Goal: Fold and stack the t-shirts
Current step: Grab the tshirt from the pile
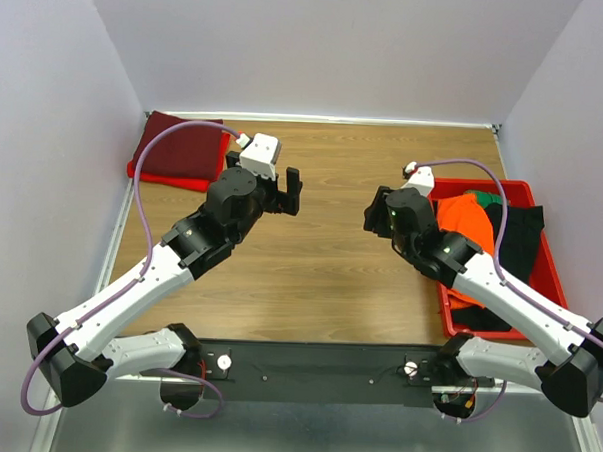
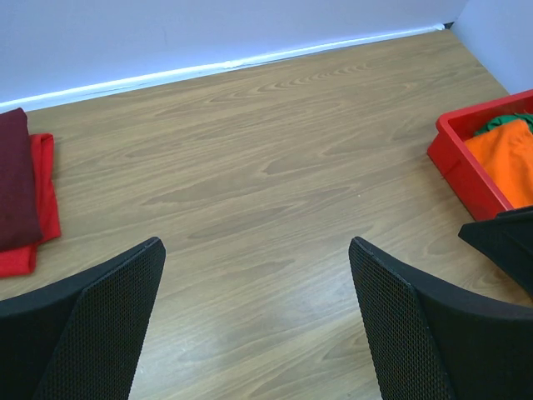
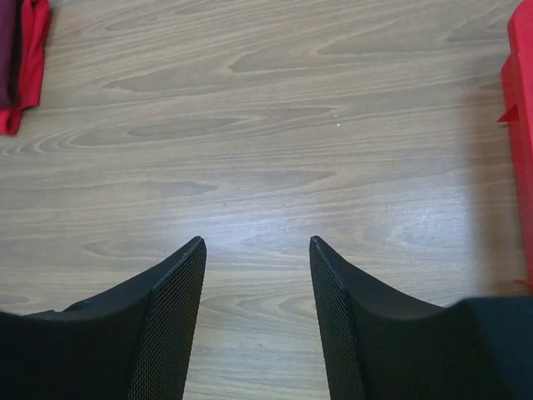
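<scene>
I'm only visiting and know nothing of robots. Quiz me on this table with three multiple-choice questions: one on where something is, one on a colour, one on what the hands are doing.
1. Where on the table is the pile of folded shirts?
A) far left corner
B) right edge
C) middle

2. What colour is the pile's top shirt?
A) green
B) dark maroon
C) orange

3. How are the left hand and right hand?
A) open, empty
B) gripping cloth
C) shut tight

Answers:
1 A, it lies by the back wall, opposite the red tray.
2 B, the maroon shirt covers a red shirt.
3 A, each wrist view shows its hand at least partly open with only table in the gap.
</scene>
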